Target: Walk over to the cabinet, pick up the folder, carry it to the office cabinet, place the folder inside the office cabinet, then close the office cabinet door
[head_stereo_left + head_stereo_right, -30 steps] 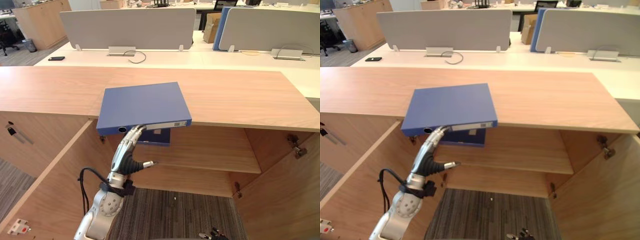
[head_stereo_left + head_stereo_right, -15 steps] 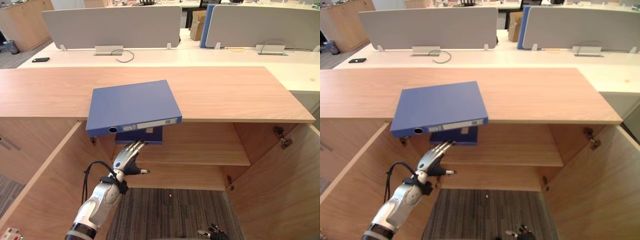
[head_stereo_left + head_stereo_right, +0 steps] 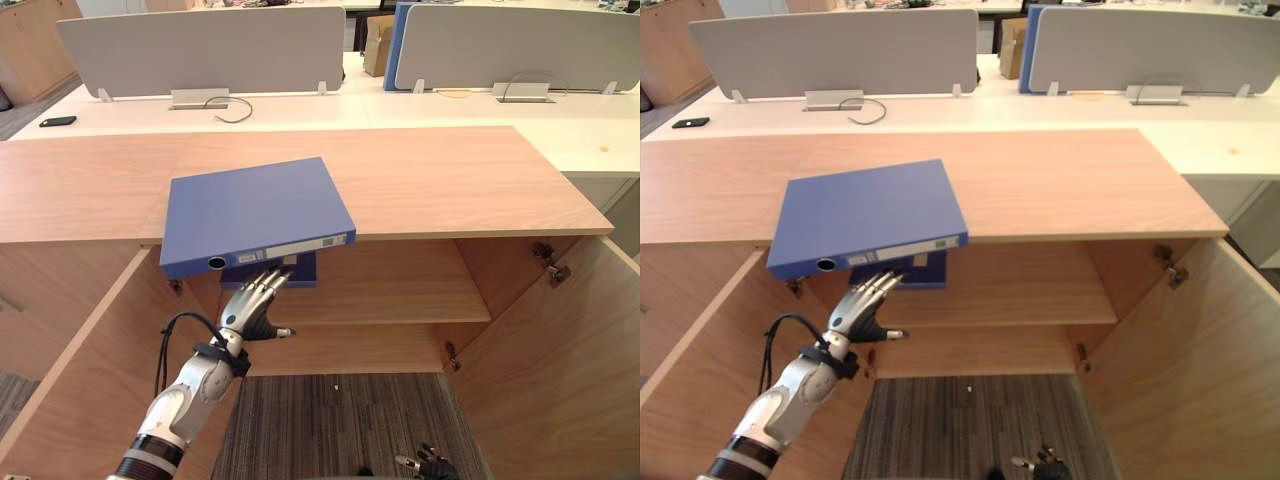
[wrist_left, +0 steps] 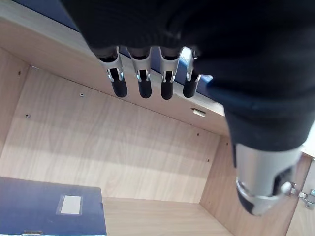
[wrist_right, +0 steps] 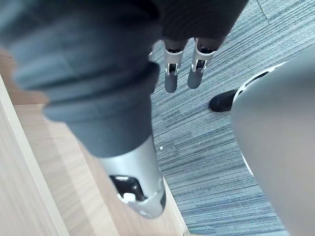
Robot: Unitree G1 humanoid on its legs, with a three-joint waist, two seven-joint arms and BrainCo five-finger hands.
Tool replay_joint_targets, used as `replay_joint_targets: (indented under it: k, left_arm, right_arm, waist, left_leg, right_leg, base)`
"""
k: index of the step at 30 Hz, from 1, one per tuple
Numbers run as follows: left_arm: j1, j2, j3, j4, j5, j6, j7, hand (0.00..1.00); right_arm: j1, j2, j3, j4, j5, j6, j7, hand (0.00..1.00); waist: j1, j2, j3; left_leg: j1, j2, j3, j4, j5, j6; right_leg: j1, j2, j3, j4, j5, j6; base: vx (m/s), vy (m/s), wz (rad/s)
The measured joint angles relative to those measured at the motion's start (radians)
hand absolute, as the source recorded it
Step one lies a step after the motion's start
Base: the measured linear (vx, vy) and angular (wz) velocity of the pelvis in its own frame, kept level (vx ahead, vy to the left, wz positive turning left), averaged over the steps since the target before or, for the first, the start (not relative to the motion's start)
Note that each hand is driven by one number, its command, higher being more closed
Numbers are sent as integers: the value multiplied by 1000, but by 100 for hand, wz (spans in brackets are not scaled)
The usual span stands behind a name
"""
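1. the folder [image 3: 255,213] lies flat on the cabinet top [image 3: 440,180], its spine end hanging out past the front edge above the open cabinet.
2. the left hand [image 3: 252,310] is under that overhang. its fingers are straight and pointing up, the thumb is out to the side, and it holds nothing. i cannot tell if the tips touch the spine.
3. the right hand [image 5: 170,73] hangs low over the carpet [image 5: 221,162] with loose fingers, holding nothing.
4. risk: a push up from straight fingers could tip the folder back or slide it further onto the top instead of getting hold of it.
5. risk: a pinch on the overhanging edge alone, with most of the folder beyond the fingers, could let it swing down and slip out.
6. risk: a second folder [image 3: 290,272] already lies on the shelf [image 3: 400,290] right behind the hand. the folder coming down could knock it or find that spot taken.
7. the left door [image 3: 90,370] stands open close to the left arm, so a wide swing could catch it.
8. the eye views give the overhang and where the hand sits under it.
9. the left wrist view gives the fingers [image 4: 142,81] spread with gaps between them, the underside of the top, and the second folder's label end on the shelf.
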Motion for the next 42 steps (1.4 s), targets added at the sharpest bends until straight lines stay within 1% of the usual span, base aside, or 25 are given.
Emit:
replay_joint_targets:
  k: [5, 7, 12, 14, 16, 18, 19, 21, 25, 30, 32, 34, 37, 39, 42]
  left_arm:
    - [12, 13, -47, 0, -2, -20, -22, 0]
    - [13, 23, -74, 0, -12, -32, -47, 0]
    - [21, 33, -137, -30, -39, -42, -94, 0]
    - [47, 39, -174, -161, -93, -51, -127, 0]
    - [52, 38, -195, -264, -151, -67, -140, 0]
    - [48, 28, -203, -399, -247, -92, -144, 0]
    - [45, 19, -202, -421, -261, -95, -144, 0]
    - [34, -22, -202, -475, -330, -95, -132, 0]
    - [29, -57, -201, -513, -379, -93, -89, 0]
    - [3, -70, -186, -517, -383, -93, -63, 0]
    - [-7, -75, -152, -522, -371, -90, -45, 0]
    - [-13, -73, -125, -522, -357, -83, -43, 0]
    - [-40, -33, -99, -475, -327, -78, -28, 0]
    - [-58, 6, -76, -397, -280, -70, -24, 0]
    - [-74, 40, -51, -308, -230, -54, -21, 0]
  right_arm:
    - [-1, 0, 1, 1, 0, -1, 0, 0]
    - [-3, 0, 1, 1, 0, -2, 0, 0]
    - [-4, 0, 1, 3, 1, -3, 0, 0]
    - [-4, 0, 1, 7, 3, -4, 0, 0]
    - [-5, 0, 0, 8, 3, -4, 0, 0]
    - [-5, 0, 0, 9, 4, -4, 0, 0]
    - [-5, 1, 0, 11, 5, -5, 0, 0]
    - [-7, 1, -1, 23, 5, -6, 0, 0]
    - [-13, 1, 0, 49, 5, -9, -1, 0]
    - [-14, 1, 2, 65, 5, -9, -2, 0]
    - [-15, 1, 3, 71, 5, -10, -2, 0]
    - [-15, 1, 3, 72, 5, -10, -3, 0]
    - [-16, -3, 4, 70, 5, -9, -3, 0]
    - [-16, -4, 6, 69, 5, -9, -3, 0]
    - [-16, -4, 5, 68, 5, -9, -3, 0]
  waist:
    - [-2, -2, 1]
    - [-6, -2, 1]
    - [-9, -2, 2]
    - [-10, -2, 1]
    - [-10, -2, 1]
    - [-10, -2, 1]
    - [-9, -2, 0]
    - [-3, -2, -3]
    - [10, -2, -11]
    - [12, -2, -30]
    - [14, -2, -34]
    - [14, -2, -34]
    - [16, -1, -34]
    - [14, 0, -36]
    - [11, -1, -36]
  left_leg:
    - [-4, 0, -1, 0, 0, 0]
    - [-10, -2, -4, 0, 0, 0]
    - [-10, -4, -9, 0, 0, 1]
    - [-11, -6, -10, 0, 0, 2]
    - [-11, -8, -11, 0, 1, 3]
    - [-11, -12, -11, 0, 1, 6]
    - [-13, -12, -12, 3, 2, 7]
    - [-21, -12, -16, 9, 3, 10]
    - [-31, -14, -19, 22, 3, 11]
    - [-42, -12, -19, 25, 3, 12]
    - [-43, -11, -19, 28, 3, 12]
    - [-43, -11, -18, 29, 3, 12]
    - [-28, -13, -15, 21, 3, 11]
    - [-27, -14, -15, 20, 3, 10]
    - [-26, -14, -14, 18, 4, 10]
  right_leg:
    - [-4, 0, 0, 0, 0, 0]
    - [-10, -1, -2, 0, 0, 0]
    - [-8, -3, -6, 1, 0, 0]
    - [-8, -6, -5, 1, 1, 1]
    - [-8, -8, -6, 1, 2, 3]
    - [-7, -12, -6, 1, 3, 4]
    - [-7, -16, -3, 2, 3, 5]
    - [-9, -20, -3, 5, 5, 7]
    - [-10, -26, -3, 6, 8, 8]
    - [-16, -26, -2, 6, 8, 7]
    - [-16, -25, -2, 6, 8, 7]
    - [-16, -24, -1, 6, 8, 7]
    - [-9, -17, 0, 6, 10, 5]
    - [-10, -16, 0, 4, 10, 4]
    - [-11, -16, 0, 1, 11, 4]
  base:
    - [0, 0, 0]
    - [0, 0, 0]
    - [-6, 0, 1]
    - [0, 0, 0]
    - [0, 0, 0]
    - [0, 0, 0]
    - [0, 0, 4]
    - [-17, -2, 7]
    - [-64, 1, 3]
    - [-43, -3, 0]
    - [-15, -7, 0]
    - [-31, -13, 0]
    - [-25, -13, -3]
    - [-35, -3, -3]
    - [0, 0, 0]
